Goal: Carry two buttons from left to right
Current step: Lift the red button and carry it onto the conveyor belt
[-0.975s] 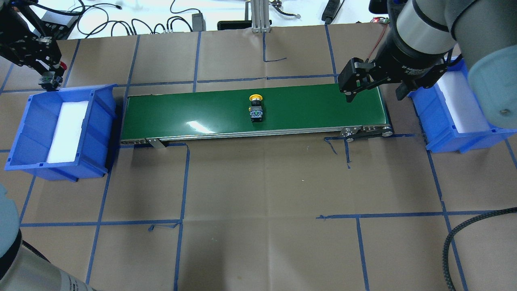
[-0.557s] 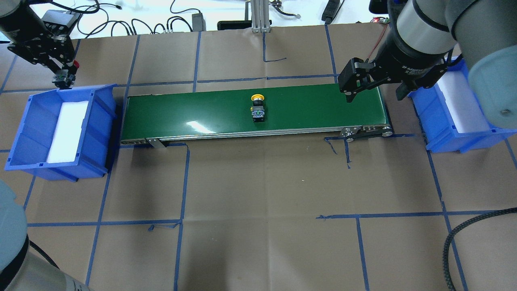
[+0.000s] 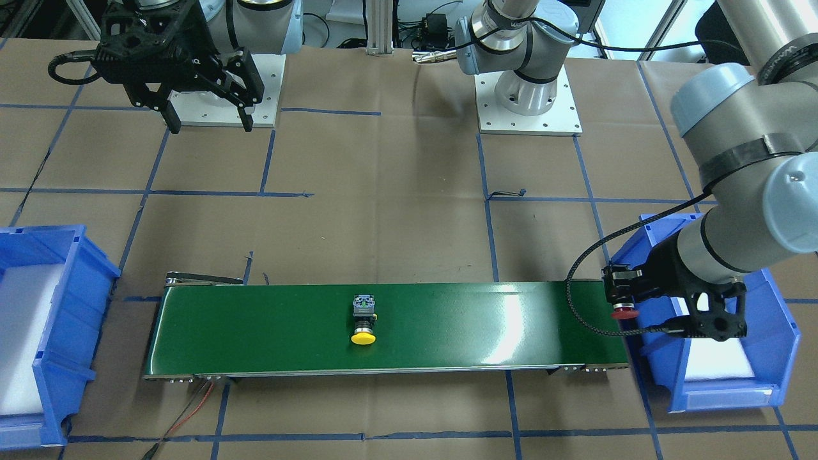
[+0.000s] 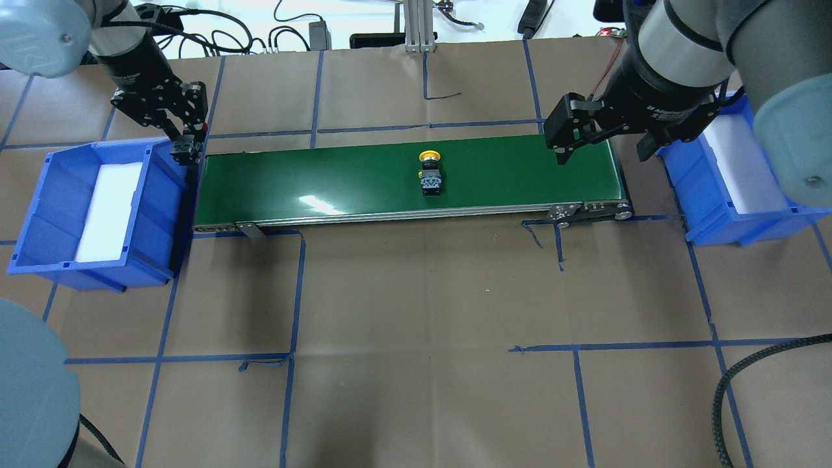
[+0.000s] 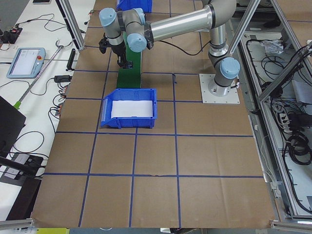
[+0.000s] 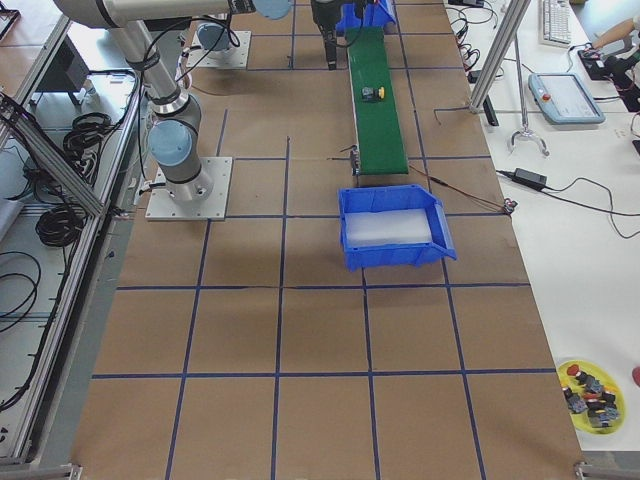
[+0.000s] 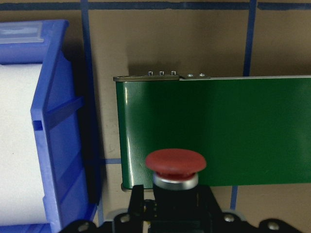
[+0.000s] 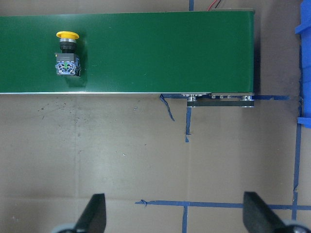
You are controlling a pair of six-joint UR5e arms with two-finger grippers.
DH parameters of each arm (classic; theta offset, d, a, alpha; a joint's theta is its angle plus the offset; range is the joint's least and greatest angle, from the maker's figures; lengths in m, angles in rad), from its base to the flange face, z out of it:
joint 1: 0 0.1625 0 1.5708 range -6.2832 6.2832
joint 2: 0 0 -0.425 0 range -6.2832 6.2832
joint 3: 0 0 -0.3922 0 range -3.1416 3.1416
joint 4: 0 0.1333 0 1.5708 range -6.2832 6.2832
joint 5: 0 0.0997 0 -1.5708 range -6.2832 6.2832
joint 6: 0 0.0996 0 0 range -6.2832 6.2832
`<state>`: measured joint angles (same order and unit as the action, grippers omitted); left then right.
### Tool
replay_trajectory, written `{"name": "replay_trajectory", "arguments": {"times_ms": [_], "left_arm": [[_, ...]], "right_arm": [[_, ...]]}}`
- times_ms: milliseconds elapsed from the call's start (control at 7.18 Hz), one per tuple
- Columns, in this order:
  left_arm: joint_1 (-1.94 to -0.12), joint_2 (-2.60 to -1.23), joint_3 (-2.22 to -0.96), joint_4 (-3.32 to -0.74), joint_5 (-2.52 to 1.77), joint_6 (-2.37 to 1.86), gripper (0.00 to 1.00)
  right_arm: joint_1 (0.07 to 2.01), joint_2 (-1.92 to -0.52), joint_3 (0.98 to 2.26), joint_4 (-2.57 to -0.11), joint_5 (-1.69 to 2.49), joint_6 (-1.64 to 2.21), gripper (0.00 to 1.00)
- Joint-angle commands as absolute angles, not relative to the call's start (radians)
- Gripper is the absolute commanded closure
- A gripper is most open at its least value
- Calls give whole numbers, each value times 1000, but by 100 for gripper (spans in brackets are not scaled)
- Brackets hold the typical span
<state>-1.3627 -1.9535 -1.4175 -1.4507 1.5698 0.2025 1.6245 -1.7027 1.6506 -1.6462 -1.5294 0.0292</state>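
Left claw [image 4: 186, 149] moved to green conveyor belt's [image 4: 312, 175] end, gripping red mushroom-cap push-button [image 7: 176, 162].
Yellow-capped push-button [image 4: 430, 174] drifted toward open right claw [image 4: 603, 155]; blue plastic bin [image 4: 162, 188] beside left claw.

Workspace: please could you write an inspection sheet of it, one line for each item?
Surface: table under brown paper with blue tape grid; green conveyor belt between left blue bin and right blue bin, white liners, no buttons seen inside.
Job's things: yellow button lies mid-belt; red button held at the belt's left end.
Clutter: yellow dish of small parts at a table corner.
End effectors: left end effector shut on the red button; right end effector open, high near the belt's right end.
Cables: black cable loops beside the left wrist; red wires at the belt's right end.
Surroundings: teach pendant on a side bench.
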Motion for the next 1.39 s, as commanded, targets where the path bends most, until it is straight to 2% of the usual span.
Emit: {"name": "replay_trajectory", "arguments": {"times_ms": [0,418,696,836,975,1254], "left_arm": [[-1367,-1970,-1532,-1279,1569,178,99],[-1396,-1986,-1667,-1045,1572,163,97],[-1396,-1988,-1681,-1028,1572,163,97],[-1396,-1988,-1684,-1028,1571,161,57],[-1394,-1985,-1681,-1028,1566,158,1],[-1388,-1958,-1646,-1035,1571,160,0]], "right_arm": [[1624,-1703,1651,-1644,-1529,29,0],[1624,-1703,1652,-1643,-1531,29,0],[1624,-1701,1652,-1643,-1529,29,0],[1624,-1703,1652,-1641,-1529,28,0],[1624,-1703,1652,-1641,-1529,28,0],[1624,-1701,1654,-1641,-1529,29,0]]}}
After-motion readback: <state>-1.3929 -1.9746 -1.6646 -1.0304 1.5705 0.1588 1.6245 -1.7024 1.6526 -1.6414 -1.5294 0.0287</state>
